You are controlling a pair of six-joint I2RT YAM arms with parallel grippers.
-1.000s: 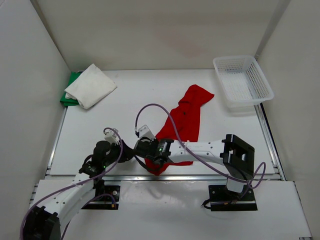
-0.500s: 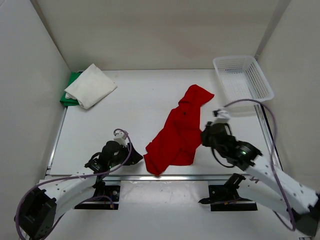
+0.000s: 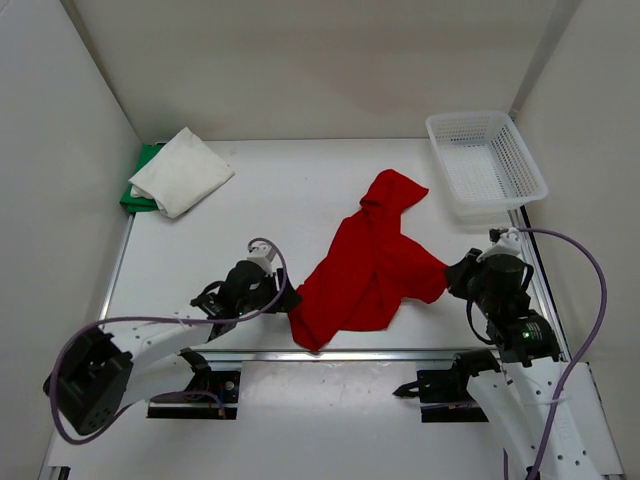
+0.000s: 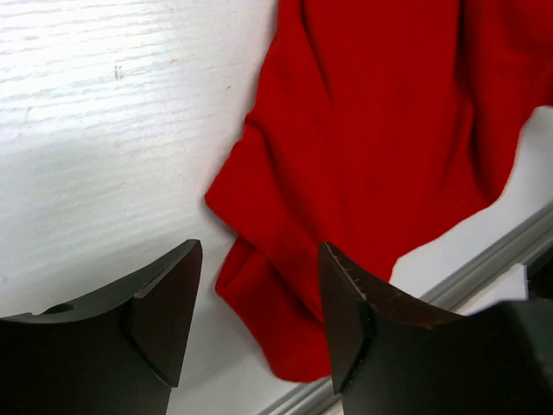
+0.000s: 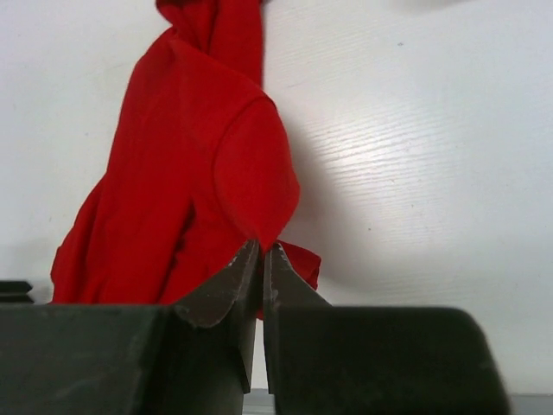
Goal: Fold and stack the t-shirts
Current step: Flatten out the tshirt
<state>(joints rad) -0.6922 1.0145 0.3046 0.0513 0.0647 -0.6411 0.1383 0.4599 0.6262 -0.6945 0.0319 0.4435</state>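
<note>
Right gripper [image 5: 261, 256] is clamped tight on a fold of the red t-shirt [image 5: 199, 173]; left gripper [image 4: 257, 285] stands parted, the red cloth just ahead.

Table [image 3: 250, 210] layout: loose t-shirt [image 3: 365, 270] lies mid-table, running from the near edge back toward the far right. Basket [image 3: 440, 165] sits in the far-right corner, behind and right of it, apart. Far-left corner: top folded t-shirt [image 3: 182, 172] lies on lower folded t-shirt [image 3: 138, 192], well apart from the loose one. Left gripper [image 3: 285, 298] just beside its near-left edge; right gripper [image 3: 450, 278] at its right edge, touching.
</note>
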